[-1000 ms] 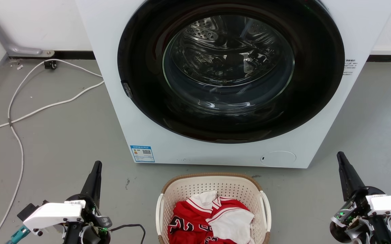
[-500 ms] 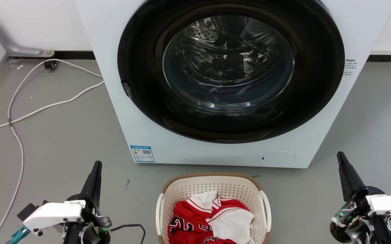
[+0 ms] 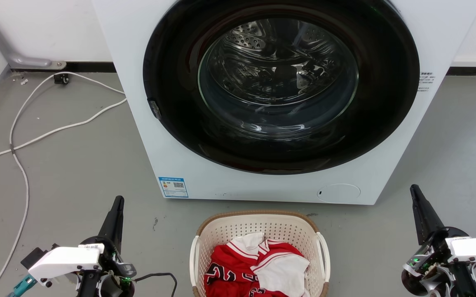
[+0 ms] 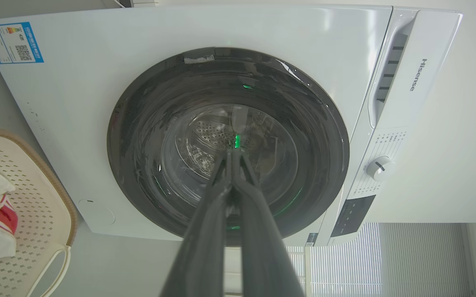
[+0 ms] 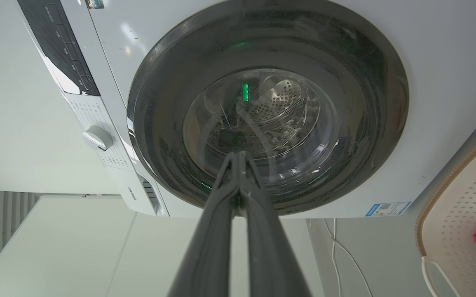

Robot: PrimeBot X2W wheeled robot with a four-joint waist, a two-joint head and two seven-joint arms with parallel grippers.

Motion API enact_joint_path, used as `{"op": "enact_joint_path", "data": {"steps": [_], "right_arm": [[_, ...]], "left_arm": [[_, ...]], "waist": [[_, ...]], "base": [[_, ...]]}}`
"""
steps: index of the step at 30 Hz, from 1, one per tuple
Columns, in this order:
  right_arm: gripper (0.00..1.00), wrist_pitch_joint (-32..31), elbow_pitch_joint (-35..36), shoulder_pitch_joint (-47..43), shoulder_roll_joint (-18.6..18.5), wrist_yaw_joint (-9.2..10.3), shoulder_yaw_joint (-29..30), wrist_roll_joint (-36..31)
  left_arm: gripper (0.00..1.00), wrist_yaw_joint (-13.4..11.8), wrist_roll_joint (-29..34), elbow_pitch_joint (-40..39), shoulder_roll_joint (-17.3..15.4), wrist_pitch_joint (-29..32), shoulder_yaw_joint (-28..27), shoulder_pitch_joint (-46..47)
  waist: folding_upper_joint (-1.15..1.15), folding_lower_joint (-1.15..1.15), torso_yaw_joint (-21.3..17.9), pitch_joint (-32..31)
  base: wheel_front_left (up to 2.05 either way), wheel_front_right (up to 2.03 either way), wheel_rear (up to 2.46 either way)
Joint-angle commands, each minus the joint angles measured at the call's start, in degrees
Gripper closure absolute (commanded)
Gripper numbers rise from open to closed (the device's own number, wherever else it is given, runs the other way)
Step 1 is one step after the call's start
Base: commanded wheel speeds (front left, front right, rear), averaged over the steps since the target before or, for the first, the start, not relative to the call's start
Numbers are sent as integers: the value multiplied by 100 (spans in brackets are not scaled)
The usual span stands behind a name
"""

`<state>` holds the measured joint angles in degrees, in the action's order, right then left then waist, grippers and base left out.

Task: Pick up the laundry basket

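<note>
The laundry basket sat on the floor before the washing machine, holding what looked like red jerseys. The left pincer and right pincer flanked it, both closed and empty.

Bright even light, wide-angle wrist-view distortion
</note>
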<state>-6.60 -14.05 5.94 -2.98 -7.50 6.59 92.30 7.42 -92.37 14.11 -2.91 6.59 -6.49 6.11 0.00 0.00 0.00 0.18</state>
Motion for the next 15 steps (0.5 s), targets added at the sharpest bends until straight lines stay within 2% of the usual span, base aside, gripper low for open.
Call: {"op": "enact_joint_path", "data": {"steps": [1, 5, 6, 12, 15], "right_arm": [[100, -17, -3, 62, 19, 2, 6, 10], [100, -17, -3, 62, 19, 2, 5, 11], [0, 5, -13, -11, 0, -1, -1, -3], [0, 130, -52, -125, 5, 1, -18, -109], [0, 218, 21, -147, 5, 1, 9, -407]], "left_arm": [[100, 26, -10, -1, 6, 9, -17, 32], [100, 25, -10, -1, 6, 9, -17, 32], [0, -2, 0, 16, 0, -4, 5, -8], [0, -1, 84, 10, 9, -132, 54, -107], [0, -6, 382, -43, 9, -219, 32, -123]], "waist": [[0, 0, 0, 0], [0, 0, 0, 0], [0, 0, 0, 0], [0, 0, -3, 4], [0, 0, -4, 8]], "base": [[0, 0, 0], [0, 0, 0], [0, 0, 0], [0, 0, 0], [0, 0, 0]]}}
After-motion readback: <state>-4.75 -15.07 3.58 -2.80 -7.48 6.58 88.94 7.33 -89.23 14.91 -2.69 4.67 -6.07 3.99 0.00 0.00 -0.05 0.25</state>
